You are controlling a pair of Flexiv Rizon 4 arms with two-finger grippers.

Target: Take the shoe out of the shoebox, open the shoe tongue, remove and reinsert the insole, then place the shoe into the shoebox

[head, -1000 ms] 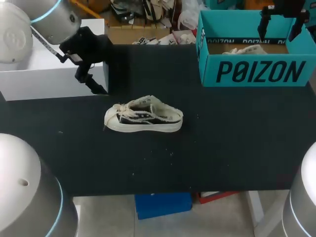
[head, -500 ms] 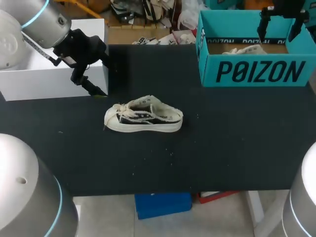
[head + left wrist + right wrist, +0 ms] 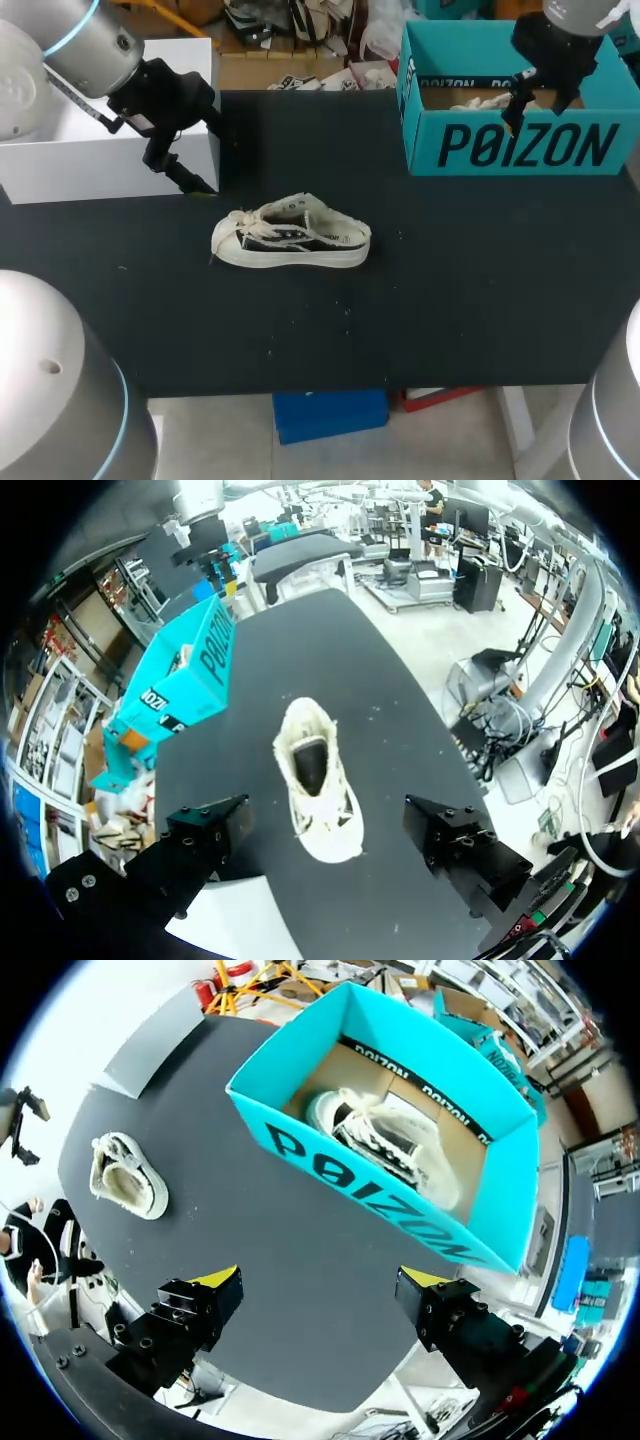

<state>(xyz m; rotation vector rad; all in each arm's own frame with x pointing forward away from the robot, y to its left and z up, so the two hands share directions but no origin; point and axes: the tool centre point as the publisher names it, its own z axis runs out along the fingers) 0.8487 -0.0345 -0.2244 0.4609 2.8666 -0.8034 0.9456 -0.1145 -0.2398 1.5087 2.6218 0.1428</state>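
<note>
canvas sneaker upright on the black table, well apart from the teal shoebox holding a second sneaker; left gripper and right gripper both wide open, empty; tongue-opening judged next, requiring descent to the laces.

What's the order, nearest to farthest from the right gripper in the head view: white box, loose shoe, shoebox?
From the right gripper, in the head view:
1. Shoebox: right beneath it, at the far right.
2. Loose shoe: in the middle, well to its left.
3. White box: at the far left, by the other arm.
</note>
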